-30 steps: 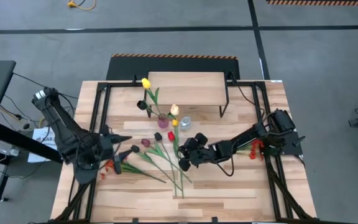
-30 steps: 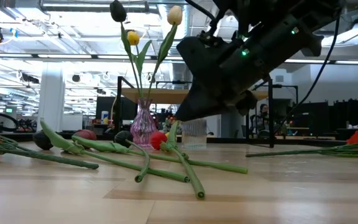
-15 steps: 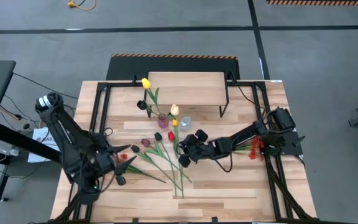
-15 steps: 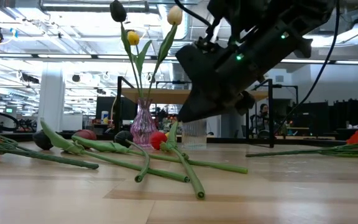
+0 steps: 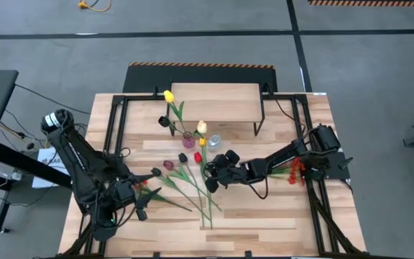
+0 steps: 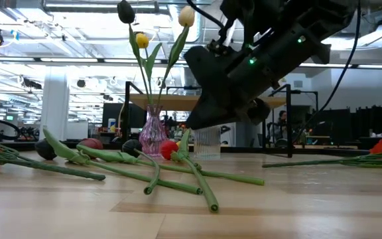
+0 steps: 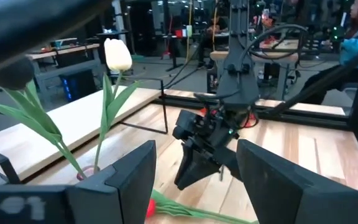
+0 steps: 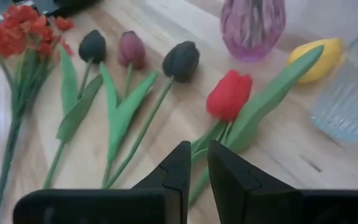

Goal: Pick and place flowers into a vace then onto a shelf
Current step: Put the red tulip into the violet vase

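Observation:
A pink glass vase stands in front of the shelf and holds yellow, dark and cream tulips by their stems. Several tulips lie flat on the table: a red one, a yellow one and dark ones. My right gripper slants down over the red tulip's stem, its fingers nearly together. My left gripper hovers level and open above an orange-red spray, touching nothing. My right gripper comes down slanting from the table's right side over a green tulip stem a little below the red head. The stem shows beyond the narrow gap between the fingertips, not pinched. The flower's head and stem lie on the table.
A clear ribbed glass stands beside the vase. A second orange-red spray lies by the right arm. Black frame rails run along the table's sides. Bare wood lies toward the near edge.
My left gripper has swung toward the table's near edge and sunk a little, staying open. It now hangs over the orange-red spray at the left. The flowers have not moved.

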Controlling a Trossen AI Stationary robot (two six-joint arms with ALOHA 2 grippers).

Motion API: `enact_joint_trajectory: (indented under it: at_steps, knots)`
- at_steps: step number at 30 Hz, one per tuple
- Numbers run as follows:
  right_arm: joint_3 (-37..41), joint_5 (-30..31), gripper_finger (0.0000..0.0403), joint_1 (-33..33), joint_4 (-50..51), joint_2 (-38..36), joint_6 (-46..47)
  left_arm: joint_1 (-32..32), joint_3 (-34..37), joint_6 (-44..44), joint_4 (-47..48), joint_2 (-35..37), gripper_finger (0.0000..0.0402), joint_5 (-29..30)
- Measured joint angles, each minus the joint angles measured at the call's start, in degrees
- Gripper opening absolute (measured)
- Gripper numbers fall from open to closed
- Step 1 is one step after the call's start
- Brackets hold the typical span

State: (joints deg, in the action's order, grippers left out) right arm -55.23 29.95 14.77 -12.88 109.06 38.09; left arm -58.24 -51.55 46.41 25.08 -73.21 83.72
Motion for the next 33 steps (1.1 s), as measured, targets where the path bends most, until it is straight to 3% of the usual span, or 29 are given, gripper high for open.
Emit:
enact_joint_trajectory:
  at_steps: [33]
  knots:
    - [-0.02, -3.26, 0.0048, -0.29, -1.08, 4.52, -0.60, 2.80, -0.02, -0.26, -0.63, -0.02, 0.0213, -3.43]
